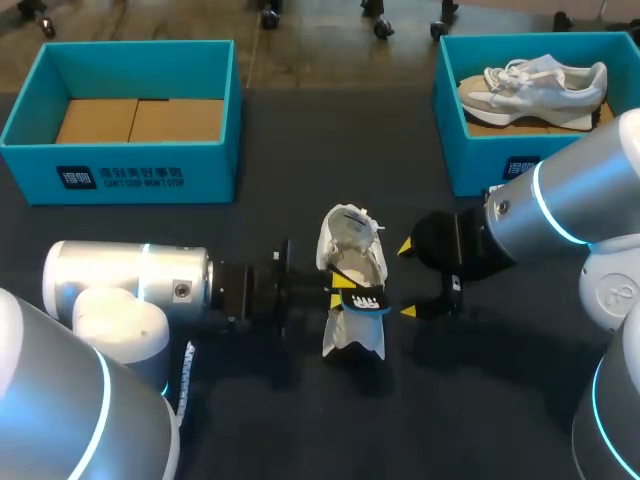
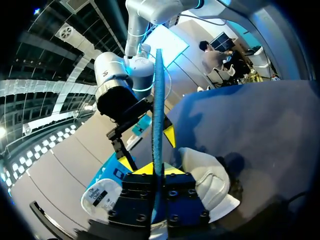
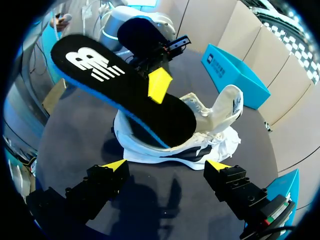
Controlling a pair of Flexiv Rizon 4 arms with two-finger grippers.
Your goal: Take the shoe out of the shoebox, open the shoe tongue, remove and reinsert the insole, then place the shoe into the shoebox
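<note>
A white shoe (image 1: 350,240) lies on the dark table between my two grippers. My left gripper (image 1: 343,290) is over its middle, shut on a black insole with a blue edge (image 1: 364,299). In the left wrist view the insole (image 2: 158,115) stands edge-on between that gripper's (image 2: 158,170) yellow tips, above the shoe (image 2: 207,180). The right wrist view shows the insole's (image 3: 125,90) black face with a white logo, one end reaching into the shoe (image 3: 215,125). My right gripper (image 1: 407,279) (image 3: 166,165) stands open beside the shoe, holding nothing.
A blue shoebox (image 1: 120,170) with a bare cardboard floor stands at the back left. A second blue shoebox (image 1: 480,160) at the back right holds another white shoe (image 1: 535,85).
</note>
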